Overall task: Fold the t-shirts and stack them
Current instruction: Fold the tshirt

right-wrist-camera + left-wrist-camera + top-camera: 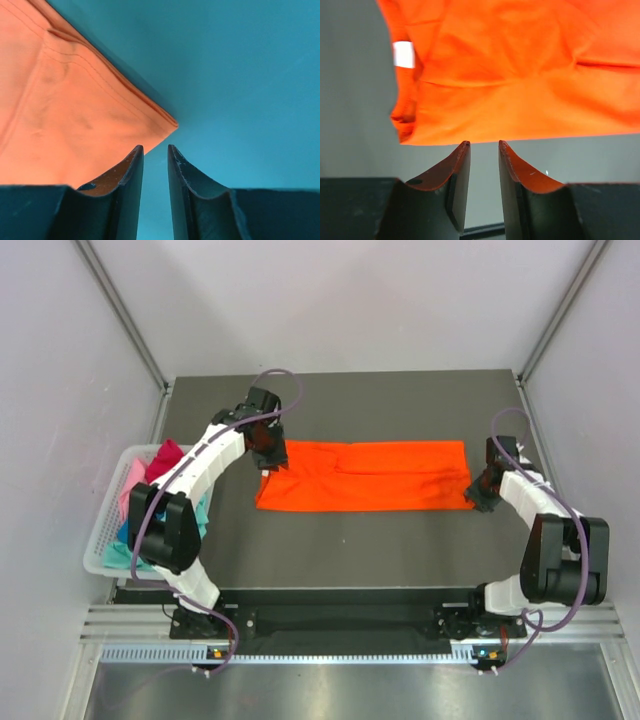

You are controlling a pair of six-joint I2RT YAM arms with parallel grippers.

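Note:
A bright orange t-shirt (365, 476) lies folded into a long flat strip across the middle of the dark table. My left gripper (268, 452) is at the strip's far left corner; in the left wrist view the jaws (484, 144) stand a little apart and empty, just short of the orange cloth (520, 75). My right gripper (480, 495) is at the strip's near right corner; in the right wrist view the jaws (155, 148) stand a little apart and empty, beside the cloth's corner (75, 115). Magenta, pale pink and teal shirts (150, 475) lie heaped in the basket.
A white plastic lattice basket (103, 540) stands at the table's left edge beside my left arm. Grey walls close in the table (400, 540) on the left, right and far sides. A metal rail runs along the near edge.

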